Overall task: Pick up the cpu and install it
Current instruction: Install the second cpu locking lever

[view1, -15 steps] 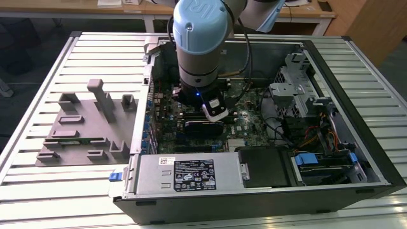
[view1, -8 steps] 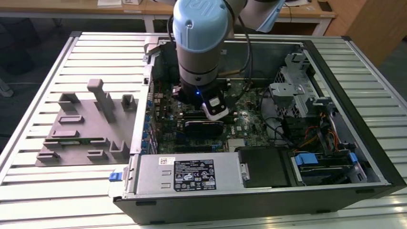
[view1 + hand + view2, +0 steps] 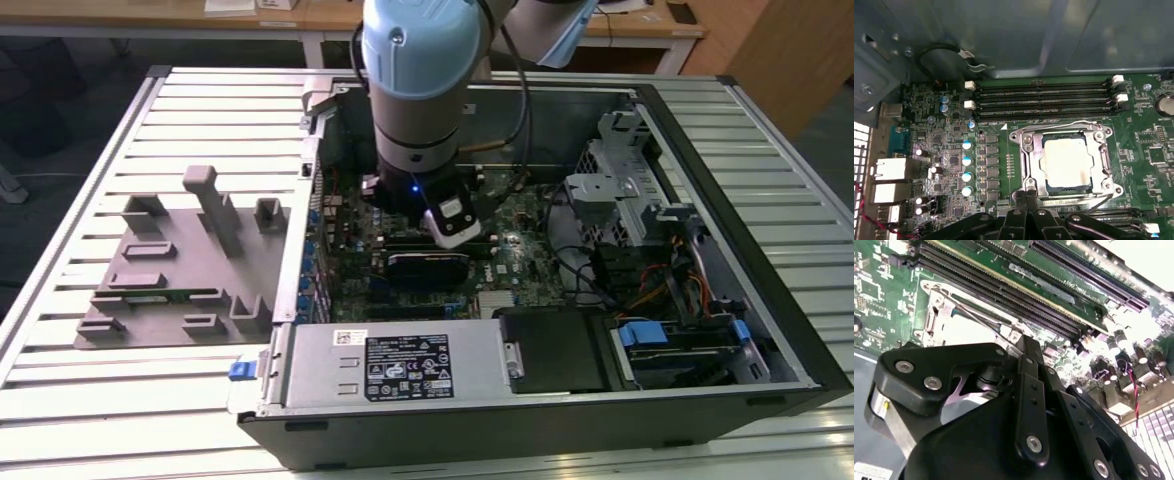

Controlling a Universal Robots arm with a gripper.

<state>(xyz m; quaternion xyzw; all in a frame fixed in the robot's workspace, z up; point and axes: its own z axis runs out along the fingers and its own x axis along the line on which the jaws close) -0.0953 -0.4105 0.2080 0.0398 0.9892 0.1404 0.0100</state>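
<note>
We see the arm (image 3: 420,90) reaching down into the open computer case (image 3: 747,330), which lies on a slatted table (image 3: 120,130); the gripper (image 3: 451,228) hangs low over the green motherboard (image 3: 1149,150). In the first wrist view the cpu (image 3: 1066,162) sits flat inside the metal-framed socket (image 3: 1026,150), with its pale silvery top facing up, just beside the empty memory slots (image 3: 1044,100). The gripper's black linkage (image 3: 1029,220) is close to the near edge of the socket frame. Its fingers are closed, but we cannot tell if they touch anything. On the exterior view's left a grey holder (image 3: 174,265) rests on the table.
</note>
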